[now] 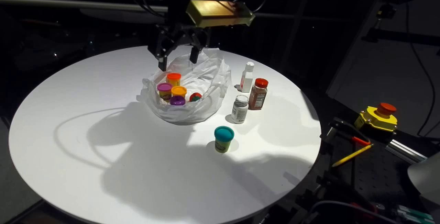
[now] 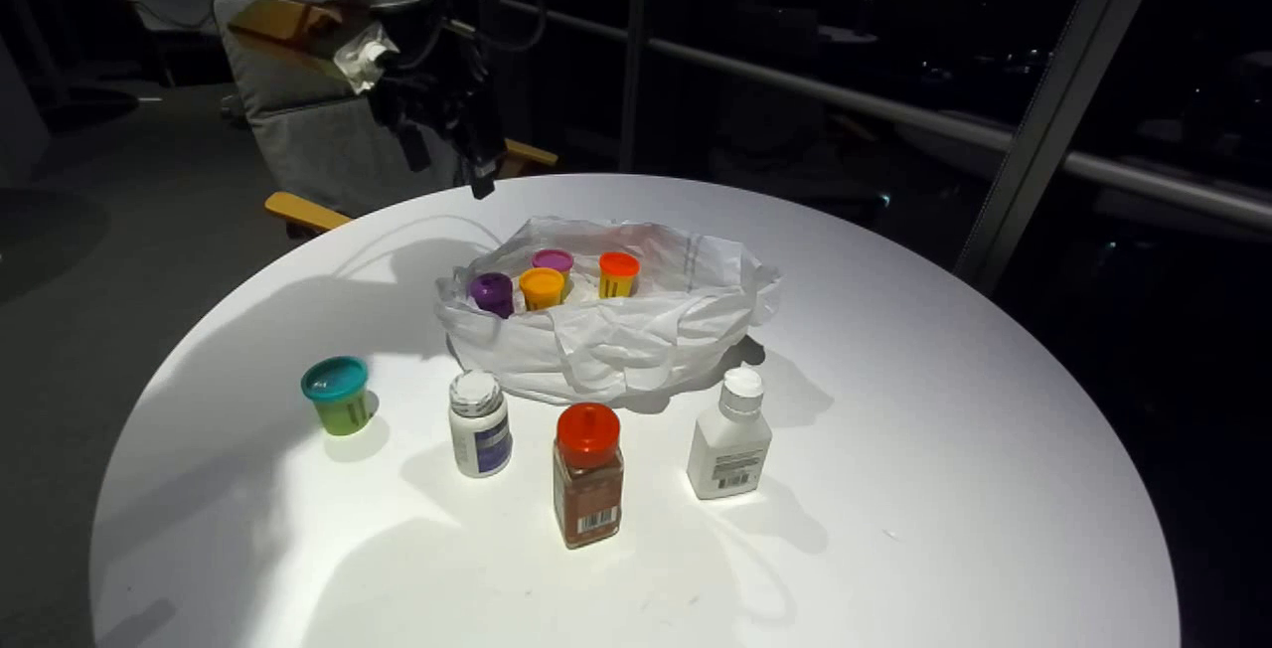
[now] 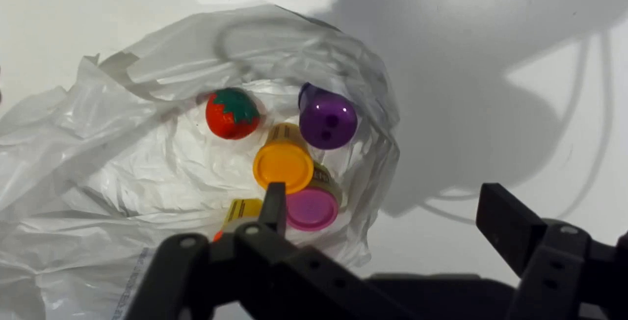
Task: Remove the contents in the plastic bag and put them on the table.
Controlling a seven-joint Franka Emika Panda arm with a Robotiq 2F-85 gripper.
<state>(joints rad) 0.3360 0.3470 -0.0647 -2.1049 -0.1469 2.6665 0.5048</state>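
Observation:
The crinkled plastic bag (image 1: 206,111) lies open on the white round table (image 1: 86,179). In it are an orange-red-lidded pot (image 1: 174,76), a pink-lidded pot (image 1: 164,87), a yellow-orange-lidded pot (image 1: 179,91), a purple round piece (image 3: 327,121) and a red piece with green top (image 3: 232,114). On the table outside the bag stand a teal-lidded pot (image 1: 223,138), a brown red-capped jar (image 2: 588,479) and two white bottles (image 2: 480,429) (image 2: 730,444). My gripper (image 3: 385,207) is open and empty above the bag; its left finger overlaps the pots in the wrist view.
A yellow box with a red button (image 1: 377,117) and a pencil (image 1: 352,155) lie on a dark surface beside the table. A chair (image 2: 298,121) stands behind the table. The jar and bottles stand upright close to the bag.

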